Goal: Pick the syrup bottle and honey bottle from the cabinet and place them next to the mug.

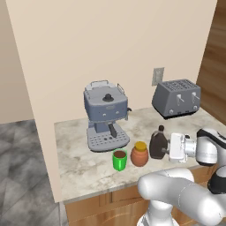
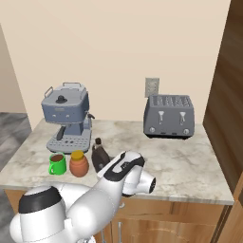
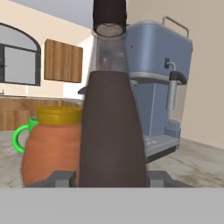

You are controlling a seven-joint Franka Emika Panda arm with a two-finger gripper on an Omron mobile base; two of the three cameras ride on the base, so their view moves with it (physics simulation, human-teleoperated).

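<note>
While hand (image 1: 167, 149) clamps syrup bottle (image 1: 158, 143) upright | honey bottle (image 1: 139, 154) lidded, beside it | mug (image 1: 119, 160) dark inside

I see a plain beige wall (image 1: 110, 39) behind a pale marble counter (image 2: 190, 163) with wooden fronts below. A blue-grey espresso machine (image 1: 106, 114) and a dark grey four-slot toaster (image 2: 169, 116) stand on it, a white wall socket (image 2: 152, 87) above the toaster's left end. The floor (image 1: 22, 176) is grey stone; a dark arched window (image 3: 19, 57) shows far off.
</note>
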